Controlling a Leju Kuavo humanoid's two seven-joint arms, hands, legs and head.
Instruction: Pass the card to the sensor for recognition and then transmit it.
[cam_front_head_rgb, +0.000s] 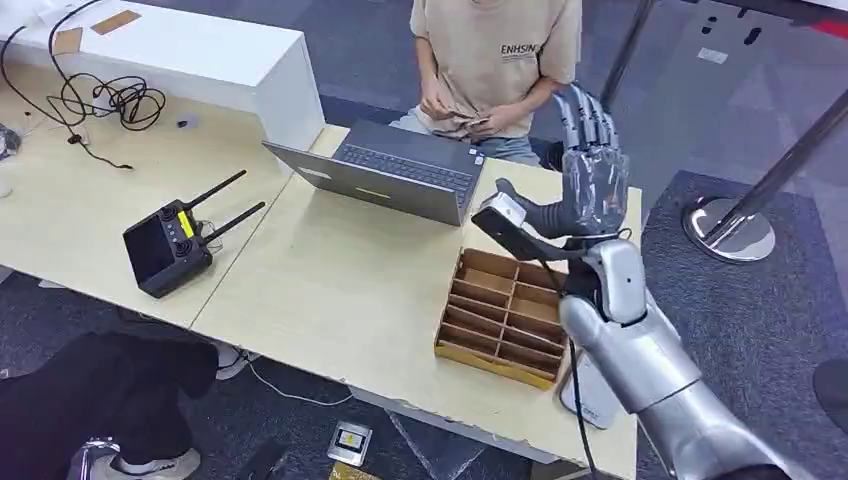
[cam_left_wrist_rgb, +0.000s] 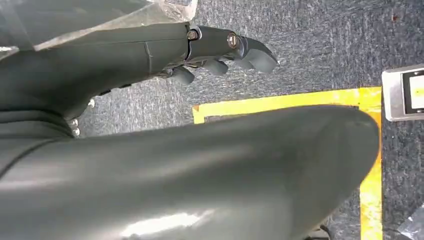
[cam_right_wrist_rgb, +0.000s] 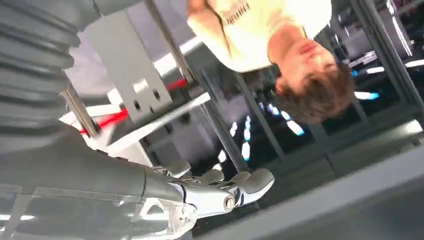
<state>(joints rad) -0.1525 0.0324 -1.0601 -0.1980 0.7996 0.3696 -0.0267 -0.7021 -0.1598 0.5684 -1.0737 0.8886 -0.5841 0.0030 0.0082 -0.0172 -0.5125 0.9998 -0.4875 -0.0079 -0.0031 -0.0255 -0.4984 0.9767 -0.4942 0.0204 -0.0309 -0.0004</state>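
My right hand (cam_front_head_rgb: 592, 182) is raised above the table's far right corner, palm up and fingers stretched towards a seated person (cam_front_head_rgb: 495, 60). Nothing lies in it. From the right wrist view the same hand (cam_right_wrist_rgb: 215, 192) has its fingers straight and bare, with the person beyond them. The person's hands (cam_front_head_rgb: 470, 118) are together at the lap around something small; I cannot tell whether it is the card. A white flat device (cam_front_head_rgb: 588, 398) lies on the table under my right forearm. My left hand (cam_left_wrist_rgb: 220, 50) hangs over the carpet, fingers loosely apart and holding nothing.
A cardboard divided box (cam_front_head_rgb: 505, 315) sits just below my right hand. An open laptop (cam_front_head_rgb: 400, 170) faces the person. A black remote controller (cam_front_head_rgb: 170, 245), a white box (cam_front_head_rgb: 200, 50) and cables (cam_front_head_rgb: 110, 100) lie to the left. A metal stand base (cam_front_head_rgb: 730, 230) is on the right.
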